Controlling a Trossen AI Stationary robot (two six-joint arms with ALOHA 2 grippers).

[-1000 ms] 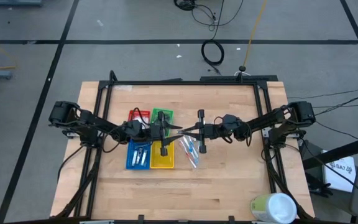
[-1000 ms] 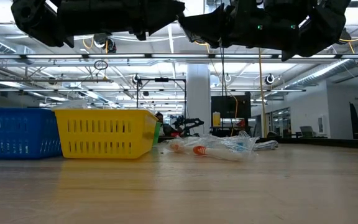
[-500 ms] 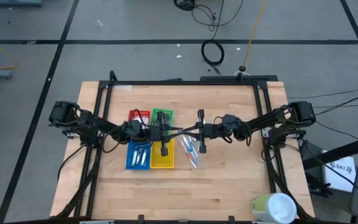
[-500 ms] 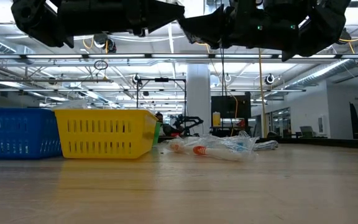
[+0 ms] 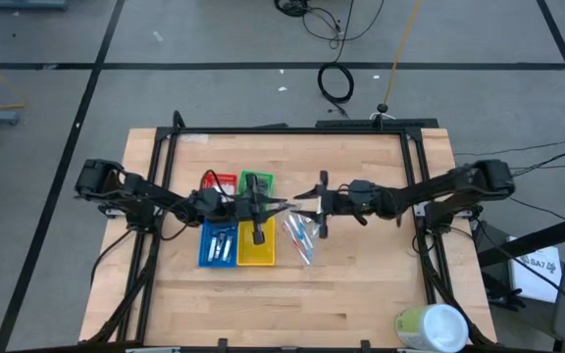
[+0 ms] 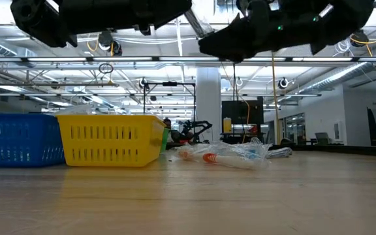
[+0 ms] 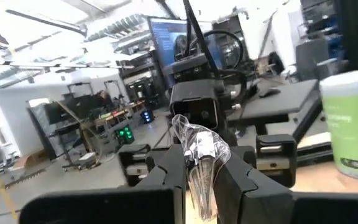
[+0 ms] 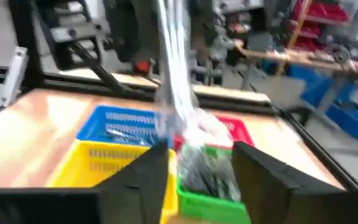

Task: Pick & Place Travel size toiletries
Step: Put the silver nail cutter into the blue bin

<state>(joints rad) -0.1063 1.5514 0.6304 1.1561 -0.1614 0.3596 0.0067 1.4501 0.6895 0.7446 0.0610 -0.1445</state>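
Observation:
My left gripper hovers above the table near the green tray, shut on a clear crinkled packet. My right gripper faces it from the table's right, open, a short way off. In the right wrist view the packet stands blurred ahead of the open fingers. More toiletries in clear wrap lie flat on the wood right of the yellow tray; the low view shows them as a pile. Small tubes lie in the blue tray. My left gripper pinches the clear packet between its two fingers, coming level from the table's left. The packet's crumpled free end sticks out past the fingertips toward the right arm. It is lifted clear of the table.
Red tray, green, blue and yellow trays sit in a square block under my left arm. A large pale green and white cylinder stands at the near right corner. A black frame borders the table. Bare wood lies near and far.
My right gripper has drawn back from my left gripper toward the table's right edge and rolled about its axis. A gap now shows between the two grippers where the tips met before. The left gripper has closed on the packet, taking it from the right gripper.

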